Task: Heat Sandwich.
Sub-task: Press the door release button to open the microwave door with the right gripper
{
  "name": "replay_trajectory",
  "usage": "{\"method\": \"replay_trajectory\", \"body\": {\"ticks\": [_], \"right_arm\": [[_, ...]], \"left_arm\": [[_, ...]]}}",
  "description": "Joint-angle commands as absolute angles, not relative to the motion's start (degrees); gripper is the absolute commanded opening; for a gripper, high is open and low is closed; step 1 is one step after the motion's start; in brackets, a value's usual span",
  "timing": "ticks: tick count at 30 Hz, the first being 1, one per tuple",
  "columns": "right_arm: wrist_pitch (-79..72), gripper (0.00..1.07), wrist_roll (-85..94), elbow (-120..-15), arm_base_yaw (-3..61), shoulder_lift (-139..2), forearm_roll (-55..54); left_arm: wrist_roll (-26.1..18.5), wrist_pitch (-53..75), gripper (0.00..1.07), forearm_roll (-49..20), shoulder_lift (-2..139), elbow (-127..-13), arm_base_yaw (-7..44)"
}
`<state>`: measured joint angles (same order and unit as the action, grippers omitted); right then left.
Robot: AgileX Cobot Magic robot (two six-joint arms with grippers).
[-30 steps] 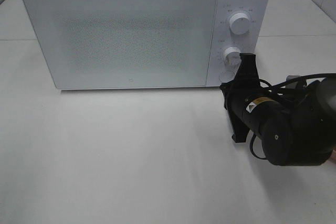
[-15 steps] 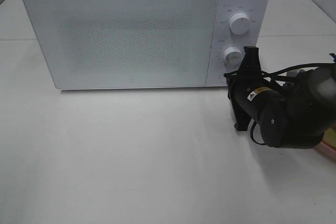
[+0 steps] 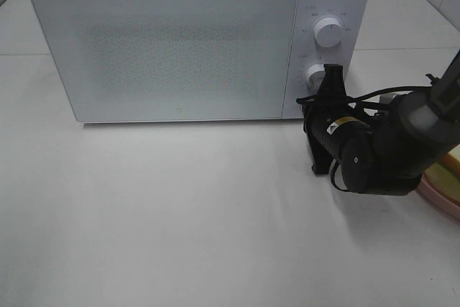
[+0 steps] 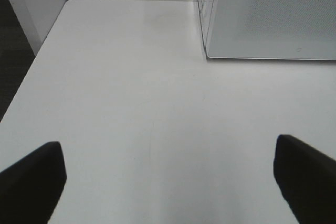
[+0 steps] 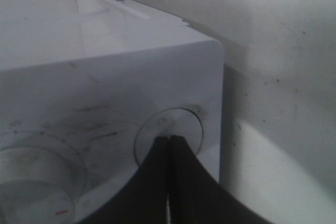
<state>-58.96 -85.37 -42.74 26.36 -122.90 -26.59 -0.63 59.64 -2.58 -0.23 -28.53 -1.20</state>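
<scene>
The white microwave stands at the back of the table with its door closed. My right gripper is shut, with nothing held. Its joined tips rest against the round button at the bottom of the control panel. The sandwich shows only as a tan sliver on a pink plate at the right edge, mostly behind my right arm. My left gripper is open over bare table, left of the microwave, its dark fingers far apart.
Two white knobs sit on the panel above the button. The lower knob lies right beside my shut fingers. The white table runs in front of the microwave, and its left edge drops to a dark floor.
My right arm has swung left and in toward the control panel, uncovering the pink plate at the right edge. The door and the left gripper have not moved.
</scene>
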Motion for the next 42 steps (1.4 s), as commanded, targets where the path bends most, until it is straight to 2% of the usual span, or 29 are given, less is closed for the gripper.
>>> {"method": "replay_trajectory", "body": {"ticks": [1, 20, 26, 42], "right_arm": [[-61.6, 0.0, -84.0, -43.5, 26.0, -123.2, -28.4], [-64.9, 0.0, -79.4, -51.4, 25.3, -123.5, -30.8], [-64.5, 0.0, -76.7, -54.9, 23.3, -123.5, -30.1], [-63.4, 0.0, -76.8, -55.1, 23.3, -123.5, -29.3]], "left_arm": [[-0.7, 59.3, 1.01, -2.8, -1.8, -28.4, -1.4], [-0.7, 59.3, 1.01, -2.8, -1.8, -28.4, -1.4], [-0.7, 59.3, 1.01, -2.8, -1.8, -28.4, -1.4], [-0.7, 59.3, 1.01, -2.8, -1.8, -28.4, -1.4]]}}
